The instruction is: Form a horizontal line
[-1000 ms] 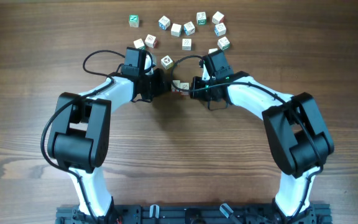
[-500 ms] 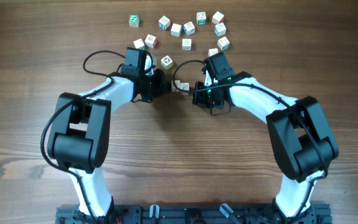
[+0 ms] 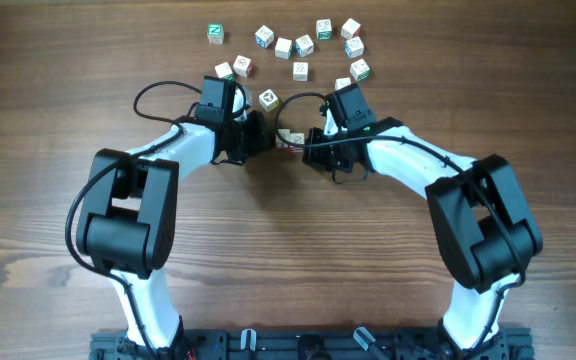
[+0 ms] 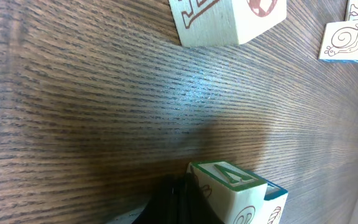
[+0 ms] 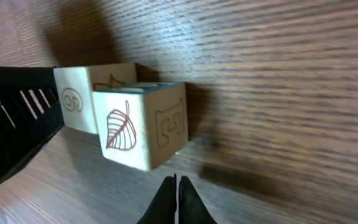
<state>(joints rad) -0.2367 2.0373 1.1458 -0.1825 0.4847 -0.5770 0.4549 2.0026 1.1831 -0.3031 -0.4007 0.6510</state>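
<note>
**Overhead view: short row of cubes between two closed grippers**

Overhead, the horizontal line point(image 3: 290, 138) is seen at the middle of the wooden table point(image 3: 288, 260). It lies between the left gripper point(image 3: 258, 135) and the right gripper point(image 3: 310, 142), and how many cubes it holds cannot be counted from above. A scatter of loose cubes point(image 3: 303, 44) is spread along the far side of the table, apart from the row.

From the right wrist, two cubes of the row are shown touching side by side: a leaf cube point(image 5: 132, 127) in front and a swirl cube point(image 5: 79, 99) behind it. The swirl cube is met on its outer side by the black finger point(image 5: 11, 130) of the left gripper. The right gripper's own fingers point(image 5: 169, 202) are pressed together into one point, nothing held, just beside the leaf cube; contact cannot be told.

From the left wrist, the left gripper's fingers point(image 4: 176, 199) appear drawn together as one dark tip, with a green-lettered cube point(image 4: 235, 186) lying against it. Two other cubes are seen farther off, a large one point(image 4: 229, 18) and a snail cube point(image 4: 345, 41).
</note>
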